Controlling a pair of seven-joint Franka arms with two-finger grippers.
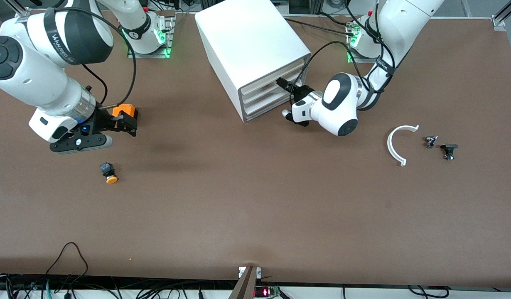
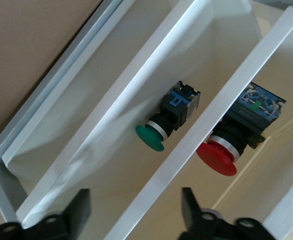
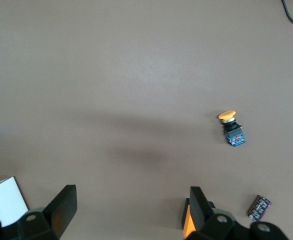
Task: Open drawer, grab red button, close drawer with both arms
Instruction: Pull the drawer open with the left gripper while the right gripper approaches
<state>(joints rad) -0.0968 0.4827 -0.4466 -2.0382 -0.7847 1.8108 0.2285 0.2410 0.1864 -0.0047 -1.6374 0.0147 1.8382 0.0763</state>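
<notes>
The white cabinet [image 1: 247, 37] stands at the robots' side of the table, its three drawers looking pushed in. My left gripper [image 1: 286, 88] is at its front, level with the top drawer [image 1: 270, 86]. In the left wrist view it [image 2: 135, 215] is open, and the fingers [image 2: 79, 210] straddle a white drawer front edge [image 2: 196, 135] without touching it. The red button [image 2: 224, 150] lies in the drawer on one side of that edge. A green button [image 2: 161, 127] lies in the one alongside. My right gripper [image 1: 128, 124] is open and empty, high over the table.
An orange cube [image 1: 124, 111] sits just beside the right gripper's fingers [image 3: 201, 210]. An orange-yellow capped button [image 1: 109, 172] lies nearer the front camera, also in the right wrist view [image 3: 230, 127]. A white curved piece [image 1: 399, 143] and two small dark parts [image 1: 440, 146] lie toward the left arm's end.
</notes>
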